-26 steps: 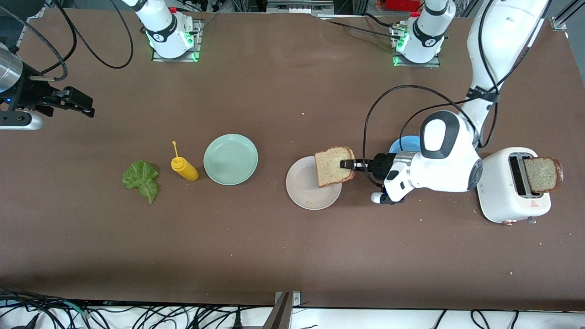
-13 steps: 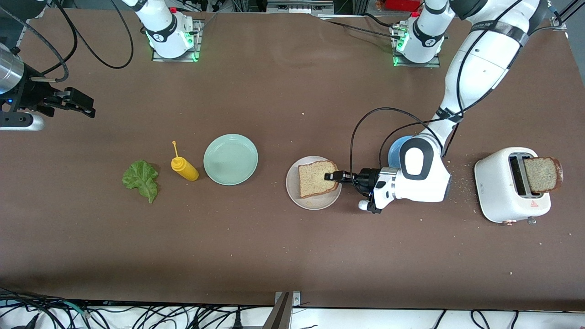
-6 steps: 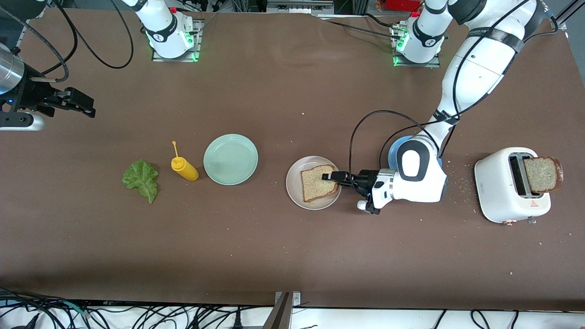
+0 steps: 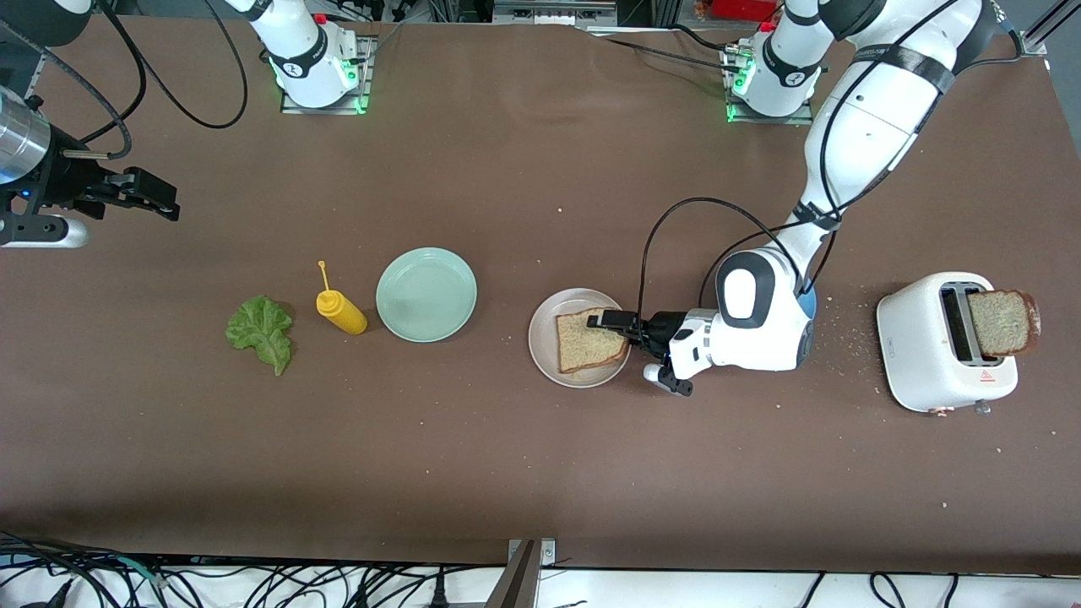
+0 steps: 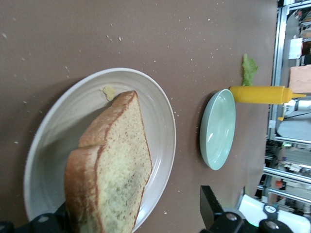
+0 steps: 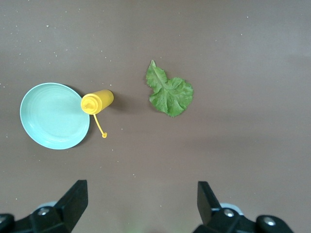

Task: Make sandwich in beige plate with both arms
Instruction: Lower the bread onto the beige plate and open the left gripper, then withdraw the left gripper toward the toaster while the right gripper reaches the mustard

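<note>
A brown bread slice lies on the beige plate, a little tilted in the left wrist view, where the plate's rim shows around it. My left gripper is open at the slice's edge toward the left arm's end, its fingers on either side of that edge. A second slice stands in the toaster. The lettuce leaf lies on the table and shows in the right wrist view. My right gripper waits open over the right arm's end.
A yellow mustard bottle lies between the lettuce and a mint-green plate. A blue plate is mostly hidden under the left arm. Crumbs lie around the toaster.
The left arm has lowered the bread slice from above the beige plate onto it, and its fingers have opened. The right arm has barely moved.
</note>
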`<move>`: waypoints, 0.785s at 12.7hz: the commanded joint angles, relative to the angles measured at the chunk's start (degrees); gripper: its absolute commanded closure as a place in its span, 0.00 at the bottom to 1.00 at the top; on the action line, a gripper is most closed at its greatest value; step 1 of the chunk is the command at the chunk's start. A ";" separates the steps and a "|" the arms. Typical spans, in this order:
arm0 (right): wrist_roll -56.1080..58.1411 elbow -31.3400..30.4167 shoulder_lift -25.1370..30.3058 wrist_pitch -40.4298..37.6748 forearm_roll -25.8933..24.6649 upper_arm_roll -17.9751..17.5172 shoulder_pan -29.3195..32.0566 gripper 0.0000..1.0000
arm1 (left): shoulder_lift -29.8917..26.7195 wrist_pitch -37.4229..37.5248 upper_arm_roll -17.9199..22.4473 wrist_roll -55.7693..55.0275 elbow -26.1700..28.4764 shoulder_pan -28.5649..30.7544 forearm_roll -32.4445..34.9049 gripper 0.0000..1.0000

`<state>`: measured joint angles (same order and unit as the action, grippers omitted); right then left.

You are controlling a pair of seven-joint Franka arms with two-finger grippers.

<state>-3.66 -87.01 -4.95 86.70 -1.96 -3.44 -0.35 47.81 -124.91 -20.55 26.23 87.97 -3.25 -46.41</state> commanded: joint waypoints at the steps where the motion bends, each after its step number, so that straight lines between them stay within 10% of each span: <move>1: 0.58 0.17 0.20 -0.40 0.90 0.36 0.09 0.00 | -3.24 0.36 0.51 -8.52 -0.51 -0.88 9.55 0.00; 10: 5.14 0.26 -1.99 -0.22 5.27 0.36 -0.53 0.00 | -12.02 5.97 0.42 -21.38 -0.52 -1.14 38.37 0.00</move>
<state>-1.32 -87.02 -6.41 86.74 -0.38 -3.46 -1.15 39.44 -121.92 -20.79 8.61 86.74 -3.78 -14.56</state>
